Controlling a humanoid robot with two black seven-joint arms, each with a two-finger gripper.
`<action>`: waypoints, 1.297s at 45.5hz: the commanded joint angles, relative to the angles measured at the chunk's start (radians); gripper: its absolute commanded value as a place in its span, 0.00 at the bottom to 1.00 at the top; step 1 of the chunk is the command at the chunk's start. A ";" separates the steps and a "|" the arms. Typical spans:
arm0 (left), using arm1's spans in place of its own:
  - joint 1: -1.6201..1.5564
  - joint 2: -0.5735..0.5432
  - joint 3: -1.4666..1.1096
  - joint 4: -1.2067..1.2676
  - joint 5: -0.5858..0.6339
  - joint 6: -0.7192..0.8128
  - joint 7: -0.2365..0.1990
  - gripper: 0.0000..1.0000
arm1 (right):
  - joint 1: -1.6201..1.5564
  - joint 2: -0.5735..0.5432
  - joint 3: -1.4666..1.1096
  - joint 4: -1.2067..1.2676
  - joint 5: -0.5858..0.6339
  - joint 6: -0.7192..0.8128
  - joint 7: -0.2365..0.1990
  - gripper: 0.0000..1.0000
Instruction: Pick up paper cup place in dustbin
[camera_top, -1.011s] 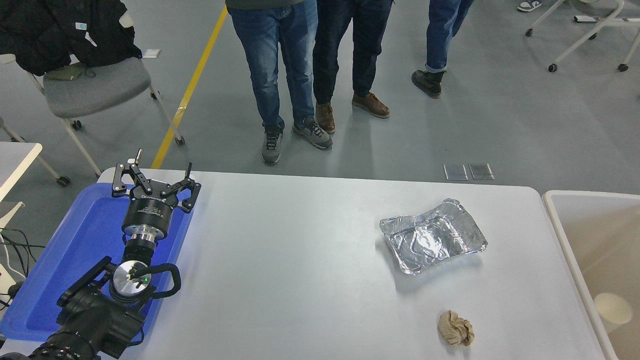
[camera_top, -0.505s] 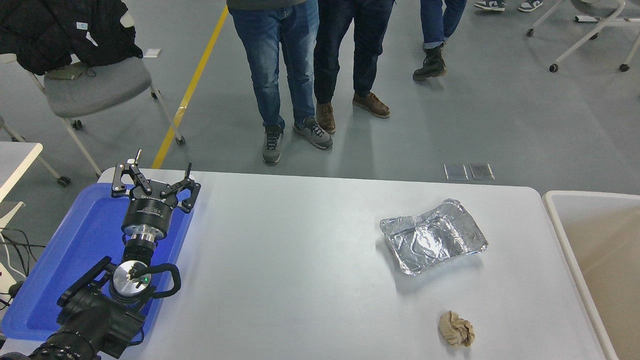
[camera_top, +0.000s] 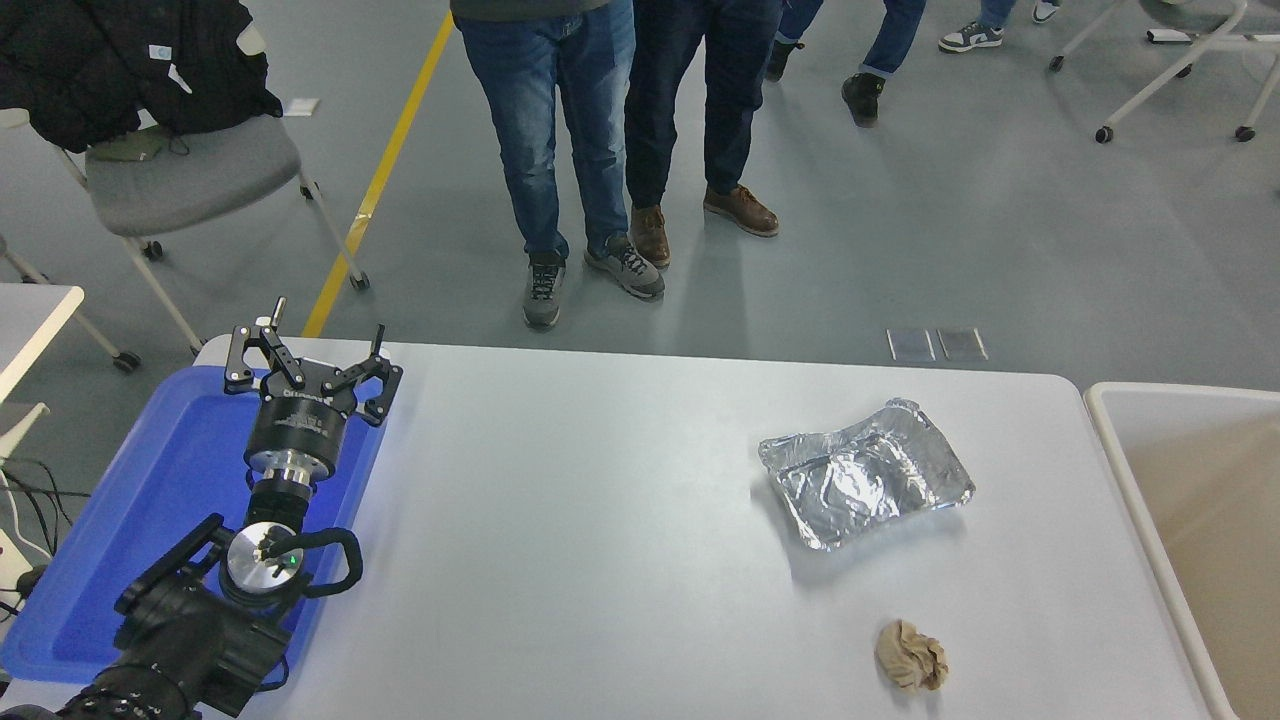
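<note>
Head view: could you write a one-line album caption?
Left gripper parked open over a blue tray; foil tray and crumpled paper wad remain beside the dustbin.

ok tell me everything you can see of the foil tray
The foil tray is a shallow rectangular dish of shiny, crinkled silver foil with a dented, uneven rim. It looks empty. It lies open side up, turned at an angle, on the right half of the white table. Nothing else touches it: the crumpled tan paper wad lies apart, nearer the camera, and the dustbin stands off to its right.

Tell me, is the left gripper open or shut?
Open: the left gripper, over the blue tray, has its fingers spread apart, holding nothing.
</note>
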 joint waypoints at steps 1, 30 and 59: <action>0.000 0.000 0.000 0.000 0.000 0.000 0.000 1.00 | 0.300 -0.051 -0.259 0.141 -0.009 0.230 0.000 1.00; 0.000 0.000 0.000 0.000 0.000 0.000 0.000 1.00 | 0.840 0.119 -0.661 0.149 -0.010 0.787 0.000 1.00; 0.000 0.000 0.000 0.000 0.000 0.000 0.000 1.00 | 1.296 0.307 -0.822 0.423 -0.009 0.787 0.000 1.00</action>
